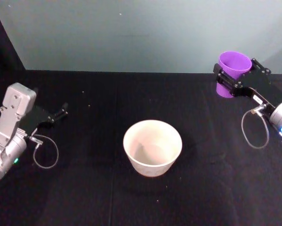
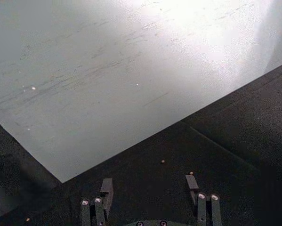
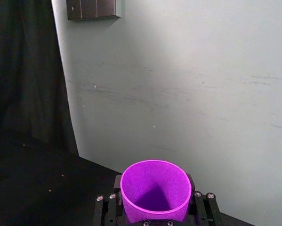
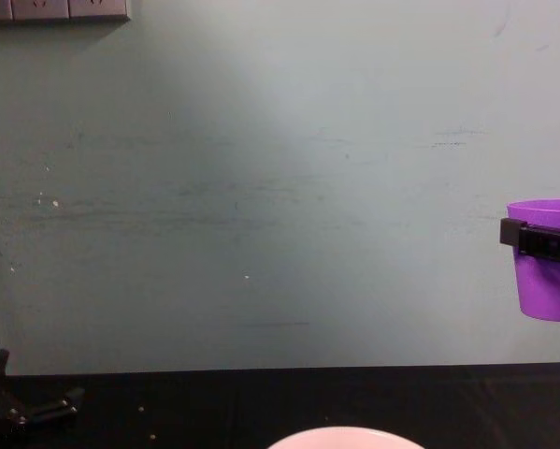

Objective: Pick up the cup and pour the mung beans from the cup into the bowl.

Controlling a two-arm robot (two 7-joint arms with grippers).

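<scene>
The purple cup (image 1: 233, 69) hangs upright in the air at the right, above the black table, with my right gripper (image 1: 235, 76) shut on its sides. In the right wrist view the cup (image 3: 155, 194) sits between the fingers (image 3: 201, 207), and its inside shows plain purple. The mung beans are hidden. In the chest view the cup (image 4: 547, 273) is at the right edge. The pale bowl (image 1: 150, 167) stands on the table's middle, left of and below the cup; its rim (image 4: 345, 437) peeks up in the chest view. My left gripper (image 1: 63, 111) rests open at the far left (image 2: 150, 186).
A black cloth (image 1: 84, 197) covers the table, with a pale green wall (image 1: 131, 33) right behind it. A few tiny pale specks (image 2: 162, 161) lie on the cloth near the left gripper. A socket strip (image 3: 92, 8) is mounted high on the wall.
</scene>
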